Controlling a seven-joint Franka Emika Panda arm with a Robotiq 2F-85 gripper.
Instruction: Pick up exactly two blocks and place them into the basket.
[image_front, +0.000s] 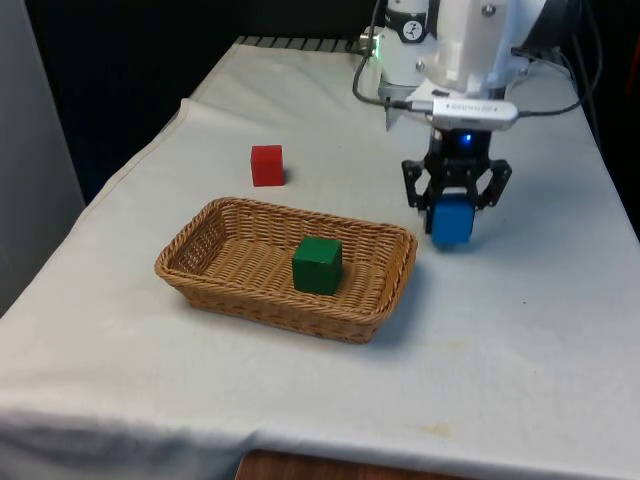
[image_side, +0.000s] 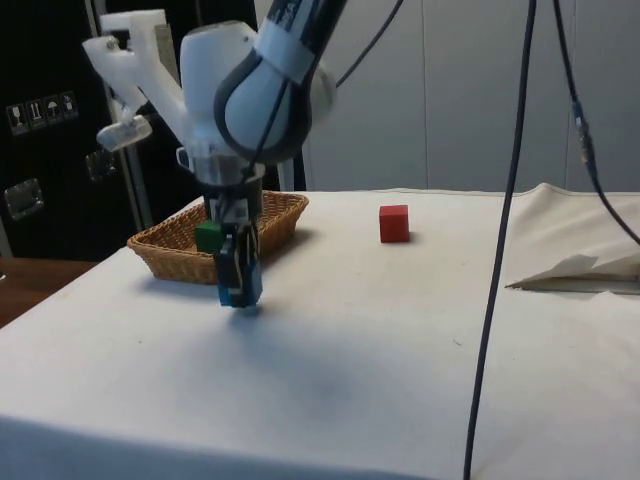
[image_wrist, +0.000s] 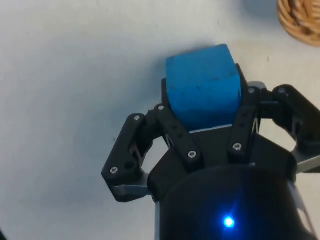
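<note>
wicker basket (image_front: 372, 280) holds a green block (image_front: 317, 265). beside it, the gripper (image_front: 455, 222) pinches a blue block (image_front: 452, 220) (red block (image_front: 266, 165) beyond the basket).

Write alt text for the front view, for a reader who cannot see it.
A robot gripper holds a blue block low over a white-clothed table, just to the front view's right of a wicker basket. A green block already sits inside the basket, and a red block stands on the cloth beyond it.
</note>
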